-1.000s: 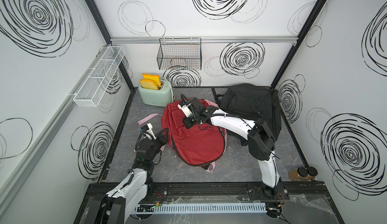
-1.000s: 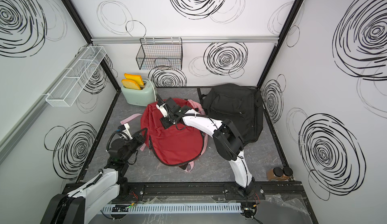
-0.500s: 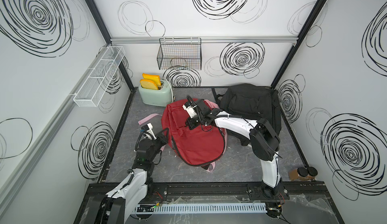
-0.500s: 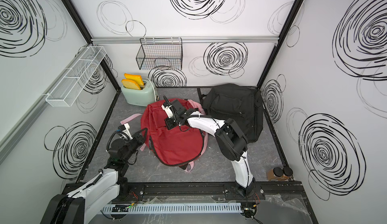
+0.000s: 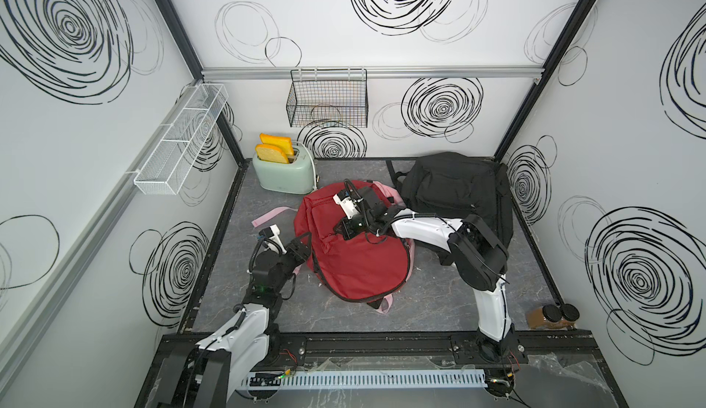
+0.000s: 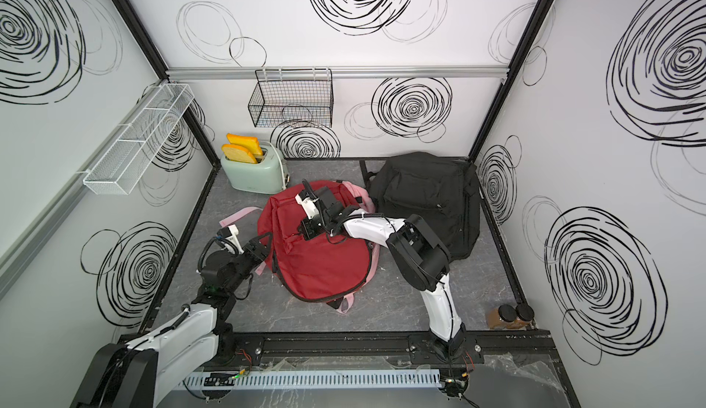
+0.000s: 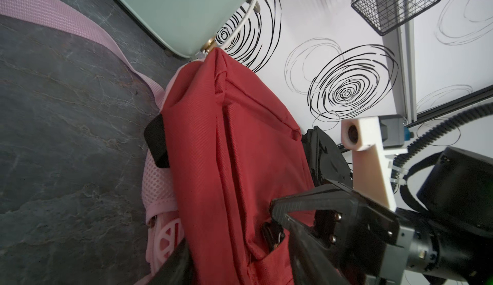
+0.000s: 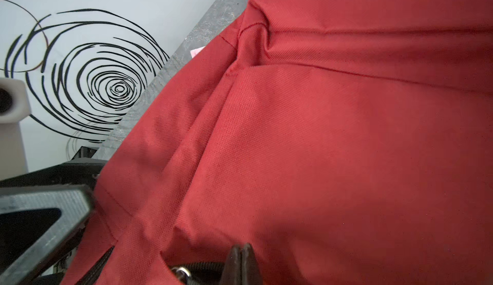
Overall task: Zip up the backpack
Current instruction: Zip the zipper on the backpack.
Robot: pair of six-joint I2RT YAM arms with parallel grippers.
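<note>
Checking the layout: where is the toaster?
In both top views the toaster stands at the far left of the table, just behind the red backpack.

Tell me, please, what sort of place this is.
Probably a robot test booth rather than a real room: swirl-printed wall panels, a front rail carrying the arms, and household props, a toaster and red backpack.

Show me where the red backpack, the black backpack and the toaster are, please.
red backpack (image 5: 363, 268): in a top view, on its lower front panel.
black backpack (image 5: 447, 184): in a top view, on its front fabric.
toaster (image 5: 284, 179): in a top view, on its mint-green side.
</note>
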